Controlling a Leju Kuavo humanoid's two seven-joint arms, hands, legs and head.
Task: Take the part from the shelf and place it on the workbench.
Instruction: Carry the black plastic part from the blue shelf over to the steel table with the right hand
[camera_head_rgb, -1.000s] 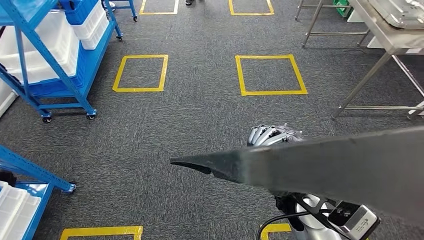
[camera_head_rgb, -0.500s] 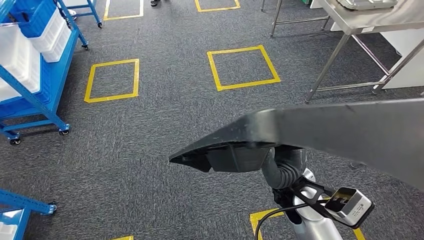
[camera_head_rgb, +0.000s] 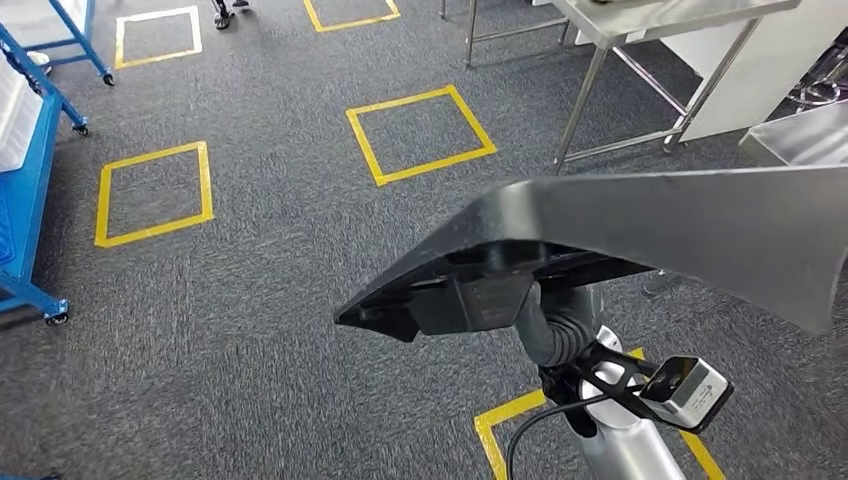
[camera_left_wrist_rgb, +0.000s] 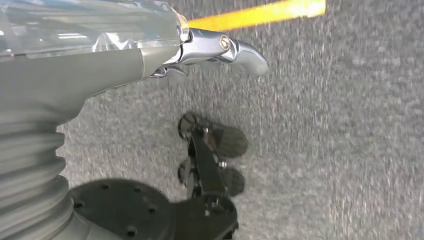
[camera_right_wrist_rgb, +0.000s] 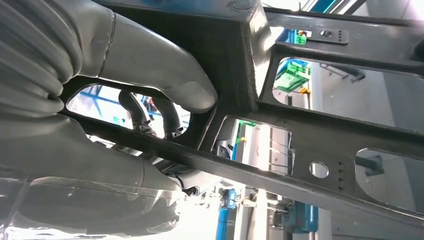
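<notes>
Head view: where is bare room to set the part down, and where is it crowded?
The steel workbench is at the far right, but its top is mostly cut off, so free room there cannot be judged. The carpet between the yellow squares is bare. Near the blue shelf, at the left edge, it is tighter. The right robot hand holds the part.

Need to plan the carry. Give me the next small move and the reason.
Probably keep turning right toward the steel workbench: the right hand grips the dark part from beneath, and the bench stands apart, ahead to the right across the carpet.
</notes>
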